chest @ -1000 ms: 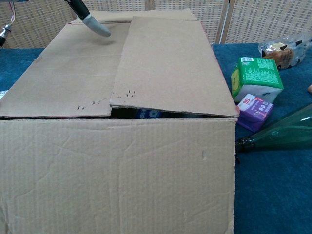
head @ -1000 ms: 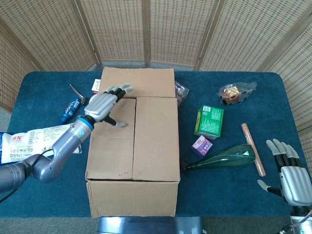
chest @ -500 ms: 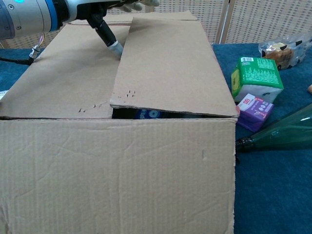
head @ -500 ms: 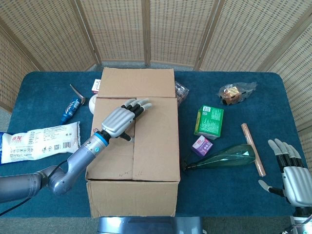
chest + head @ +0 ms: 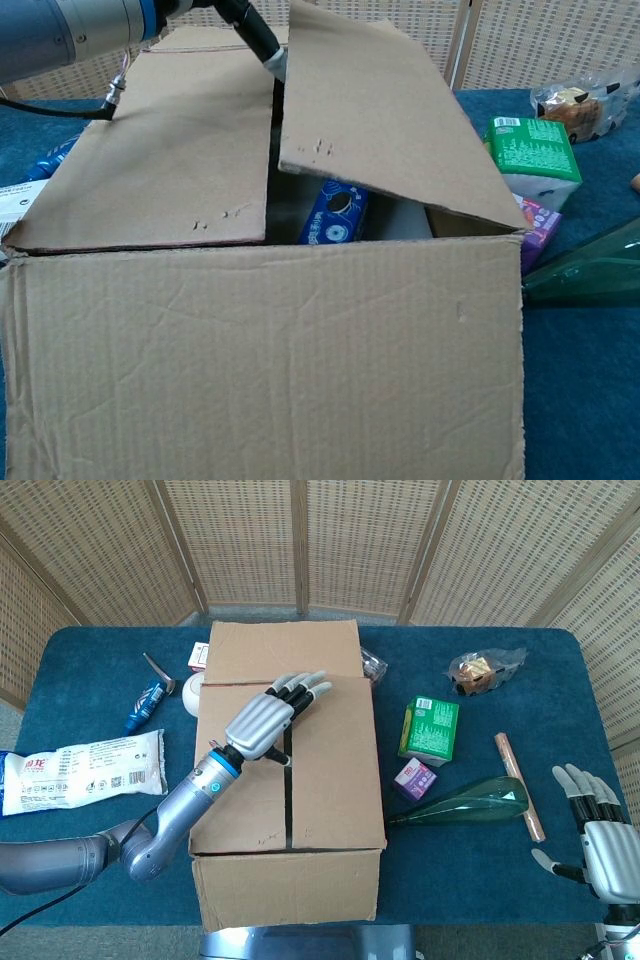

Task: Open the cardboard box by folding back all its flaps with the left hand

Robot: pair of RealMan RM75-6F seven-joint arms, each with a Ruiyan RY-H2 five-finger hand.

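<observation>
The cardboard box (image 5: pixel 288 780) stands in the middle of the blue table (image 5: pixel 90 670), near the front edge. Its right top flap (image 5: pixel 385 110) is tilted up along the middle seam, while the left top flap (image 5: pixel 160 150) lies almost flat. Through the dark gap between them a blue packet (image 5: pixel 335 212) shows inside the box. The far flap (image 5: pixel 283 650) is folded back and lies flat toward the screen.

The left hand (image 5: pixel 265 720) is over the box top, palm down, with its arm reaching in from the lower left. Its fingers (image 5: pixel 305 687) are stretched out across the raised flap, and the thumb (image 5: pixel 262 45) points down at the seam, touching the edge of the raised flap. The flap is not pinched between them.

The right hand (image 5: pixel 603 835) is at the right front corner of the table, palm down, fingers spread and holding nothing.

The box is plain brown corrugated board with small creases. Right of it are a green carton (image 5: pixel 431 729), a small purple box (image 5: pixel 414 778), a dark green glass bottle (image 5: pixel 465 802) lying on its side, and a brown stick (image 5: pixel 519 786). On the left lie a white snack bag (image 5: pixel 85 770) and a blue tube (image 5: pixel 144 706).
</observation>
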